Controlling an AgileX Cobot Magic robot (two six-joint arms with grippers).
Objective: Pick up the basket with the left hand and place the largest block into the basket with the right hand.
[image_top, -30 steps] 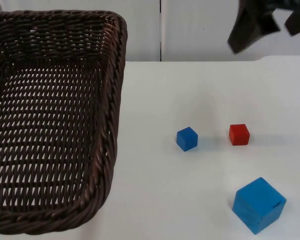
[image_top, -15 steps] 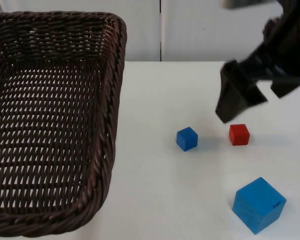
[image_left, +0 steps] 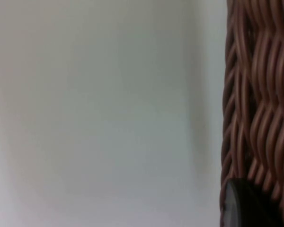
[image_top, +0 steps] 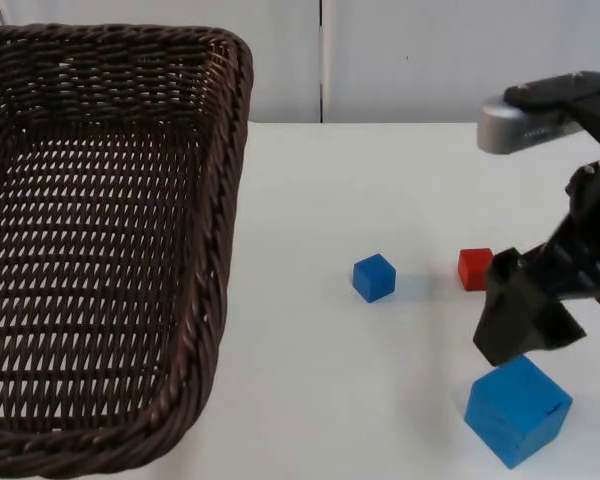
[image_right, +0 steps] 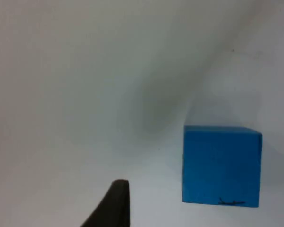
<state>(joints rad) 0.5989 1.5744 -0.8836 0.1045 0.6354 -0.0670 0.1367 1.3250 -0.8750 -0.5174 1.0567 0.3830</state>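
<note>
With the basket (image_top: 110,250) clamped by the left gripper (image_left: 246,203), the large blue block (image_top: 517,410), judged light, rigid and smooth, is best pinched across opposite flat faces by the right gripper (image_top: 520,325) at its 12 o'clock, whose finger spread cannot be told.

Table (image_top: 310,400), layout taken from the right gripper (image_top: 525,335).
- Largest block (image_top: 518,410): just below the right gripper, toward the table's near edge, on the table top; apart from it in the right wrist view (image_right: 221,165).
- Nearer small block (image_top: 473,268): just behind the gripper, toward the partition wall (image_top: 400,60).
- Farther small block (image_top: 374,277): to the gripper's left, beside the nearer one.
- Basket (image_top: 225,250): well to the left, beyond both small blocks.
- Left gripper (image_left: 248,205): at the basket's wall.
</note>
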